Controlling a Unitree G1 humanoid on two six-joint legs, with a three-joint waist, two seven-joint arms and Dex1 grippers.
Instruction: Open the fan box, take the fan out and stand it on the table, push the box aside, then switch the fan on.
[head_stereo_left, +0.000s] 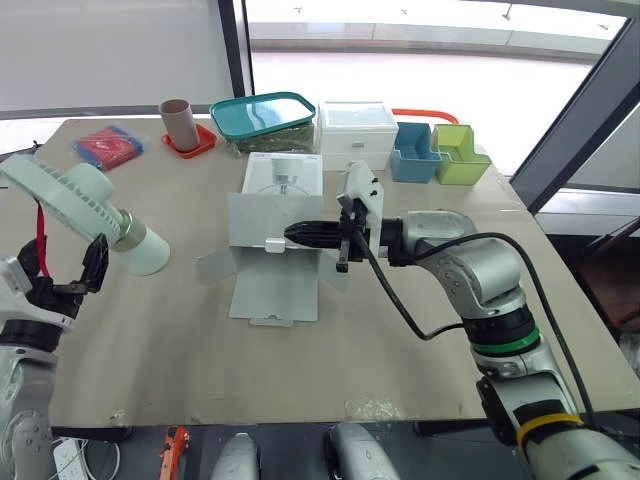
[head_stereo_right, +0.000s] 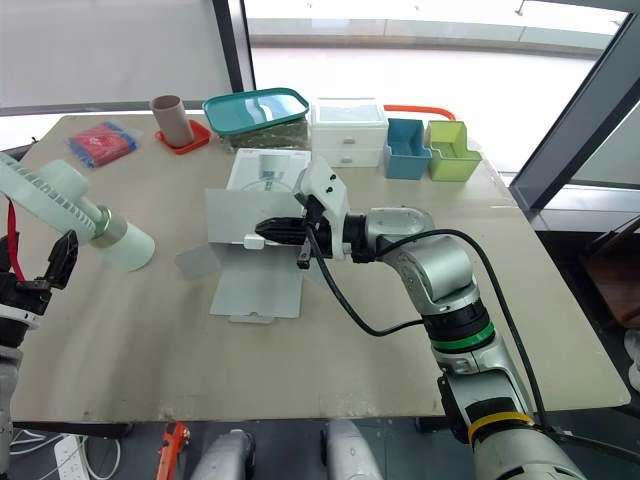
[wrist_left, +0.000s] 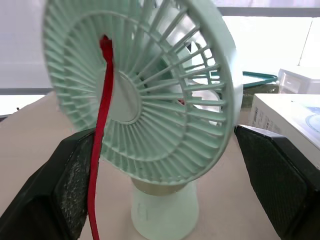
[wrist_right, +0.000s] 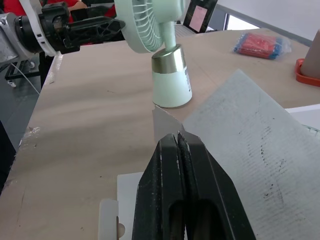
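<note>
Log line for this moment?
fan: upright on table | left gripper: open, fingers either side of fan | right gripper: shut, at open box | box: mid-table, not yet pushed aside

Mint-green fan (head_stereo_left: 70, 198) upright at far left — white box (head_stereo_left: 270, 215) centred, flaps splayed open.

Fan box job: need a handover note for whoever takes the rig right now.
Left hand: open, facing the pale green plastic desk fan, not gripping it.
Right hand: shut, tips at the raised flap of the white cardboard fan box; contact unclear.
Fan stands upright on the beige table, on the robot's left. Box sits mid-table, flaps splayed open.
Done: box opened, fan out and standing.
Left: push box aside, switch fan on.
</note>
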